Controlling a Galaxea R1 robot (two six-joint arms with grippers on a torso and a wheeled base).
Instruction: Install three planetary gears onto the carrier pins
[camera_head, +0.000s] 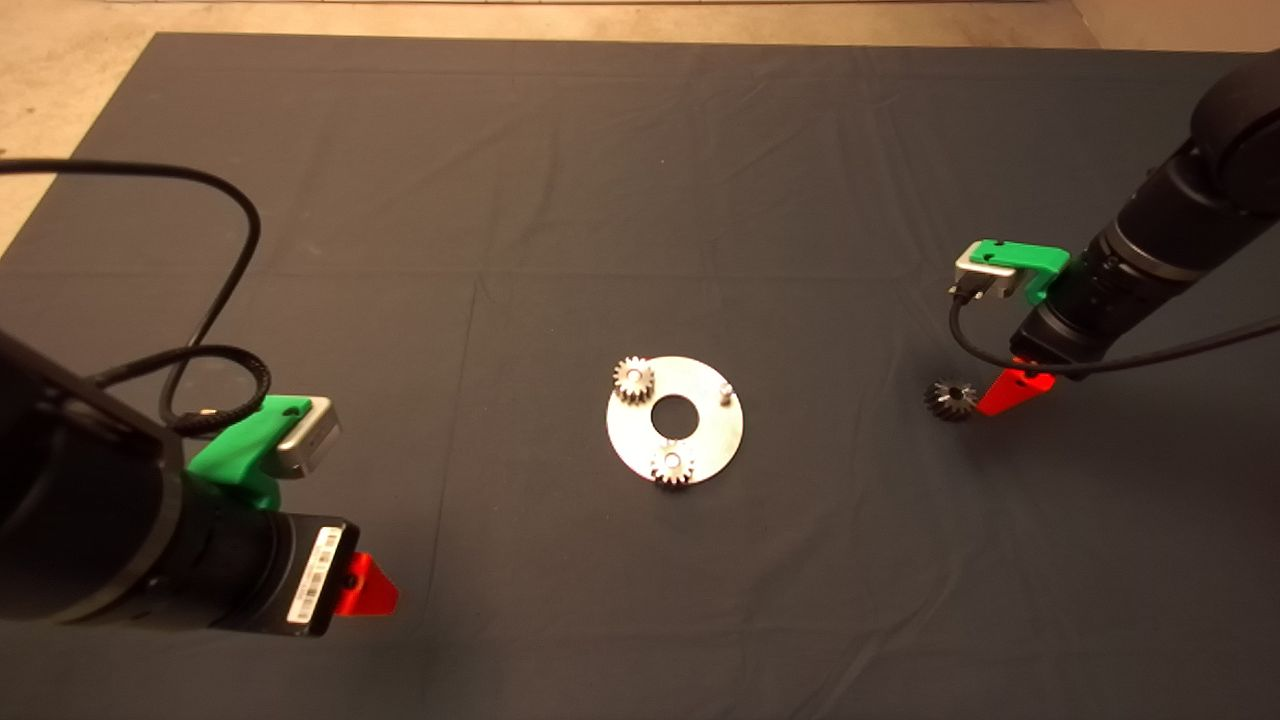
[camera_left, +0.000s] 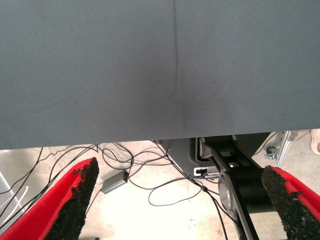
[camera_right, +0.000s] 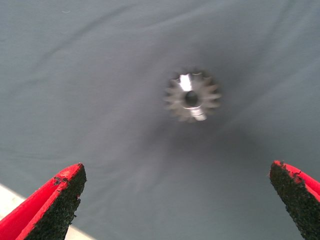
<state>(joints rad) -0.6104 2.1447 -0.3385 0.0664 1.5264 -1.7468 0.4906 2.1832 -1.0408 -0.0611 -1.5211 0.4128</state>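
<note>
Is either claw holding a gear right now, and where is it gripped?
Neither. The right claw is open above the loose gear on the mat; the left claw is open and empty.

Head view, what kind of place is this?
Probably a robotics lab bench: a dark mat holding a metal carrier disc with gears, and loose cables on the bare floor beyond.

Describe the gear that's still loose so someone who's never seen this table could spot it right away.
Start at the round metal disc in the middle of the dark mat, then look toward the right arm's side. The loose gear lies flat on the mat beside the open right gripper. Unlike the two mounted gears on the disc, it sits alone, darker, on bare cloth.
</note>
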